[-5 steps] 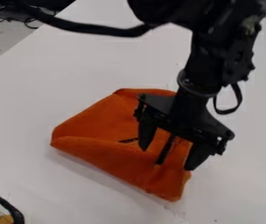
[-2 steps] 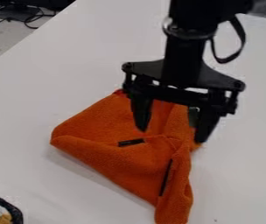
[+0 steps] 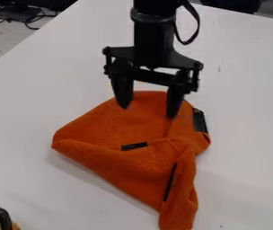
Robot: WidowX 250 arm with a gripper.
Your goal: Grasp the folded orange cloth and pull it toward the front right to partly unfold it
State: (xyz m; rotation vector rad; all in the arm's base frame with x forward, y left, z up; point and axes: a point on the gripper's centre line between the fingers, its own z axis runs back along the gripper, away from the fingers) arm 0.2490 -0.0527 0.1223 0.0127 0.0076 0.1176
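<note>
The black gripper (image 3: pixel 149 112) hangs over the back part of an orange cloth (image 3: pixel 118 155), its two fingers spread apart with nothing held between them. Whether the fingertips touch the fabric I cannot tell. The cloth lies folded and rumpled on the white table, with one narrow flap pointing toward the front edge of the view. Black patches show on it: a short one near the middle, a thin one along the front flap and a wider one at its right side.
A white table (image 3: pixel 37 103) carries the cloth. At the lower left corner is a black-rimmed object (image 3: pixel 0 214) with something yellowish beside it. Black cables (image 3: pixel 34 19) lie beyond the table at the upper left.
The gripper has moved back and to the left from over the cloth's right part. The cloth's right side has unfolded, with a flap now extending toward the front and a black patch uncovered at right.
</note>
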